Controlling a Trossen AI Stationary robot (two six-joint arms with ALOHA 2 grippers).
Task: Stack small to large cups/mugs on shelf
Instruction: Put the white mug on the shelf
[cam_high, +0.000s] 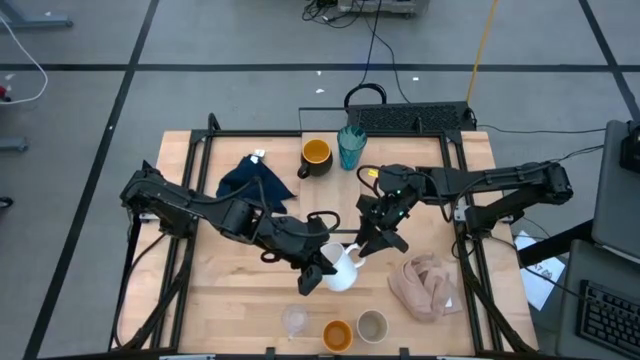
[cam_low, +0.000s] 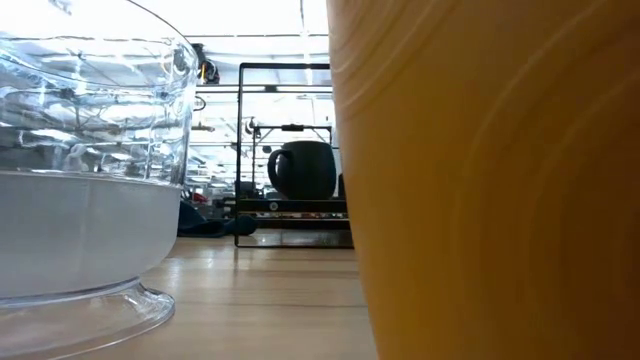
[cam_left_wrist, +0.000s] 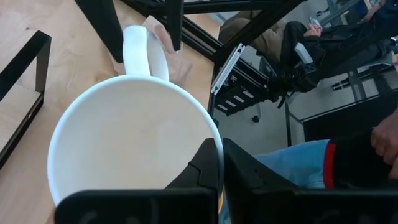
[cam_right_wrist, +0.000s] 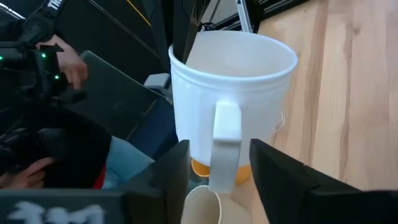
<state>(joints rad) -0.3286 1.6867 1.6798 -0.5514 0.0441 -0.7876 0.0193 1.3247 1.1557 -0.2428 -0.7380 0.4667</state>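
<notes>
White mug: the white mug (cam_high: 340, 270) is at mid-bench, lifted between the two tools; in the right wrist view its handle faces that arm.
Left tool: the left tool (cam_left_wrist: 219, 163) is clamped tight on the mug's rim, one finger inside and one outside.
Right tool: the right tool (cam_right_wrist: 214, 163) stands partly open with its fingers either side of the mug's handle; they do not look closed on it, so I judge a hand-over about to happen rather than done.
Shelf: the shelf (cam_low: 300, 205) is far off in the low view, under a dark metal frame.
Already there: the black mug (cam_high: 315, 156) with its orange inside and the teal ribbed tumbler (cam_high: 351, 146) stand side by side at the back of the bench.
Still waiting: the small clear glass (cam_high: 295, 321), small orange cup (cam_high: 337, 334) and small grey-beige cup (cam_high: 372, 326) sit in a row at the near edge, untouched.
Progress: roughly a third placed, by my reading; the white mug and three small cups remain.
Surface: light-wood bench (cam_high: 210, 290), with a dark navy cloth (cam_high: 248, 180) at back left and a pink-beige cloth (cam_high: 425, 285) at front right.
Room: grey floor with dark lines, cables behind, a seated person beside the bench.
</notes>
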